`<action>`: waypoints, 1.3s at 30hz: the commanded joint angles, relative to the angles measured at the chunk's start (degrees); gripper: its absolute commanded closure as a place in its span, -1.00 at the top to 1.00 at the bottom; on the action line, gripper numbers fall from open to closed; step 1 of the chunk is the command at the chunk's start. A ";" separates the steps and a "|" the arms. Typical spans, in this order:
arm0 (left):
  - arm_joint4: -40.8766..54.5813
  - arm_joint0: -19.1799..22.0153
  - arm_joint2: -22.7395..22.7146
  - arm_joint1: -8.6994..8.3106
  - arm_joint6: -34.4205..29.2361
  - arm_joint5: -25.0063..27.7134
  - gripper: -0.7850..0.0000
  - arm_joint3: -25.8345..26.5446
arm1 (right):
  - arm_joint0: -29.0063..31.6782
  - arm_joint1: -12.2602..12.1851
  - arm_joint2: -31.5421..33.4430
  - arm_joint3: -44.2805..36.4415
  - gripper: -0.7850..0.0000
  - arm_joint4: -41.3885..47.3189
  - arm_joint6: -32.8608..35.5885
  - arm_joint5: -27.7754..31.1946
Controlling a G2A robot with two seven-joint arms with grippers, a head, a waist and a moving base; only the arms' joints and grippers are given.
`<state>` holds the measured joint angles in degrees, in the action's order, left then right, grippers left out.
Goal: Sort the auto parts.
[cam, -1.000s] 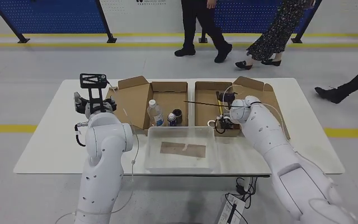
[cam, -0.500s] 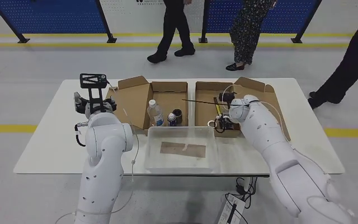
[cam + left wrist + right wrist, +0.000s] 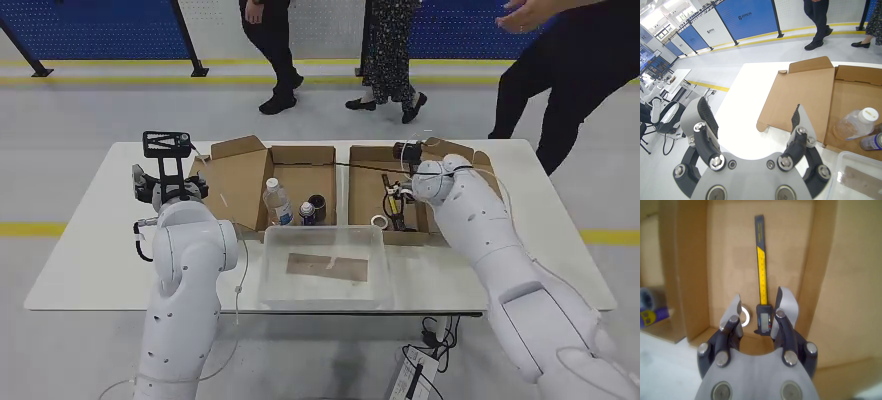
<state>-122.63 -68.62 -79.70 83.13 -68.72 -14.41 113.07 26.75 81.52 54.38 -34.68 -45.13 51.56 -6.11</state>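
Left gripper (image 3: 750, 103) hangs empty, fingers wide apart, over the white table (image 3: 90, 250). It is beside the left cardboard box (image 3: 800, 91), which holds a bottle (image 3: 853, 125) and a can (image 3: 871, 141). A clear tub (image 3: 320, 290) sits in front, between the two boxes. Over the right box (image 3: 819, 256), the right gripper (image 3: 759, 292) is much the nearer to the caliper (image 3: 761, 266). Its fingers stand apart on either side of the caliper's head. The caliper lies flat on the box floor, its long bar running straight away from the gripper. A metal ring (image 3: 745, 317) lies just beside the head, and the near wall of the box leaves little room.
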 commanded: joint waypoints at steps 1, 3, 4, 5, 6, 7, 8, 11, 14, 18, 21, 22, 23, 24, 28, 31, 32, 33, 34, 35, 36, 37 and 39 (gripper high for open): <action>0.00 0.00 0.00 0.00 0.00 0.00 1.00 0.00 | 1.06 -0.66 0.96 -4.20 -0.08 -0.61 0.14 -0.57; 0.00 0.00 0.00 0.00 0.00 0.00 1.00 0.00 | 2.97 -1.61 2.30 -9.50 -0.07 -1.85 0.79 -1.79; 0.00 0.00 0.00 0.00 0.00 0.00 1.00 0.00 | 4.15 -2.13 3.26 -12.87 -0.07 -2.23 1.14 -2.46; 0.00 0.00 0.00 0.00 0.00 0.00 1.00 0.00 | 5.65 -2.70 4.29 -16.41 -0.07 -2.86 1.71 -3.24; 0.00 0.00 0.00 0.00 0.00 0.00 1.00 0.00 | 7.40 -3.29 5.46 -20.34 -0.07 -3.41 2.37 -4.19; 0.00 0.00 0.00 0.00 0.00 0.00 1.00 0.00 | 9.37 -3.90 6.75 -24.44 -0.07 -4.10 3.18 -5.14; 0.00 0.00 0.00 0.00 0.00 0.00 1.00 0.00 | 11.45 -4.51 8.16 -28.66 -0.06 -4.75 4.05 -6.03; 0.00 0.00 0.00 0.00 0.00 0.00 1.00 0.00 | 18.06 -6.23 12.66 -40.93 -0.06 -6.71 6.81 -7.71; 0.00 0.00 0.00 0.00 0.00 0.00 1.00 0.00 | 24.13 -7.46 17.06 -51.14 -0.06 -7.38 8.75 -8.87; 0.00 0.00 0.00 0.00 0.00 0.00 1.00 0.00 | 30.58 -8.46 22.21 -61.08 -0.05 -6.28 9.31 -9.71; 0.00 0.00 0.00 0.00 0.00 0.00 1.00 0.00 | 34.70 -8.96 25.68 -66.86 -0.04 -4.94 8.94 -10.33; 0.00 0.00 0.00 0.00 0.00 0.00 1.00 0.00 | 35.99 -9.09 26.80 -68.57 -0.04 -4.43 8.69 -10.61; 0.00 0.00 0.00 0.00 0.00 0.00 1.00 0.00 | 37.22 -9.21 27.92 -70.24 -0.04 -3.78 8.35 -10.83; 0.00 0.00 0.00 0.00 0.00 0.00 1.00 0.00 | 38.45 -9.31 28.89 -71.91 -0.04 -3.15 8.11 -11.01; 0.00 0.00 0.00 0.00 0.00 0.00 1.00 0.00 | 42.58 -9.72 32.03 -77.04 0.00 -2.23 7.58 -11.55; 0.00 0.00 0.00 0.00 0.00 0.00 1.00 0.00 | 44.70 -9.96 33.43 -79.56 0.23 -2.19 7.58 -11.77; 0.00 0.00 0.00 0.00 0.00 0.00 1.00 0.00 | 45.21 -10.03 33.69 -80.08 0.51 -2.12 7.66 -11.79; 0.00 0.00 0.00 0.00 0.00 0.00 1.00 0.00 | 45.61 -10.09 33.91 -80.41 1.00 -2.20 7.68 -11.89; 0.00 0.00 0.00 0.00 0.00 0.00 1.00 0.00 | 45.95 -10.11 34.06 -80.69 1.00 -1.86 7.50 -12.08; 0.00 0.00 0.00 0.00 0.00 0.00 1.00 0.00 | 46.05 -10.11 34.08 -80.75 1.00 -1.65 7.46 -12.07; 0.00 0.00 0.00 0.00 0.00 0.00 1.00 0.00 | 45.94 -10.11 34.05 -80.70 0.44 -1.89 7.54 -12.02; 0.00 0.00 0.00 0.00 0.00 0.00 1.00 0.00 | 46.08 -10.12 34.10 -80.78 0.59 -1.69 7.47 -12.08; 0.00 0.00 0.00 0.00 0.00 0.00 1.00 0.00 | 46.08 -10.11 34.10 -80.78 0.75 -1.63 7.45 -12.09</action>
<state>-122.63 -68.62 -79.70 83.13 -68.72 -14.41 113.07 72.81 71.41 88.47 -115.45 -46.76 59.01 -18.20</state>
